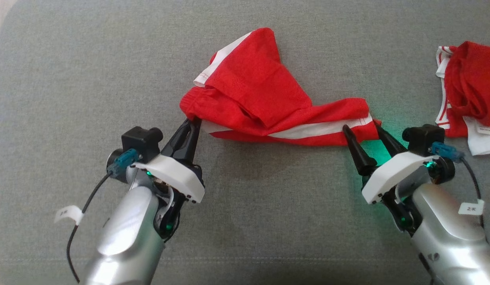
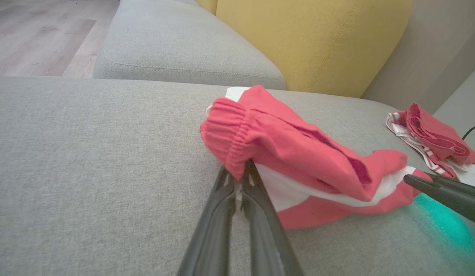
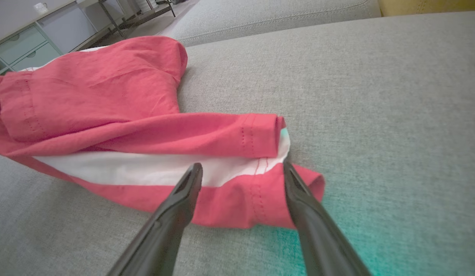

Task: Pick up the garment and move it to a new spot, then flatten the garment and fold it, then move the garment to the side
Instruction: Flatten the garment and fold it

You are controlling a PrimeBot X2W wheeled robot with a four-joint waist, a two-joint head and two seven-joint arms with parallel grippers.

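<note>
The garment (image 1: 264, 107) is a pair of red shorts with white side stripes, lying crumpled on the grey sofa cushion (image 1: 71, 79). My left gripper (image 1: 192, 120) is shut on its elastic waistband (image 2: 231, 142) at the left end. My right gripper (image 1: 359, 128) stands open at the right end, its two dark fingers spread over the hem of a leg (image 3: 256, 191) without pinching it. In the left wrist view the right gripper's finger (image 2: 444, 191) pokes in from the right beside the shorts (image 2: 299, 161).
A second red and white garment (image 1: 468, 91) lies bunched at the cushion's right edge, also in the left wrist view (image 2: 429, 138). A yellow back cushion (image 2: 314, 42) rises behind the seat. Wood floor (image 2: 38, 38) and a pale cabinet (image 3: 34, 42) lie beyond the sofa.
</note>
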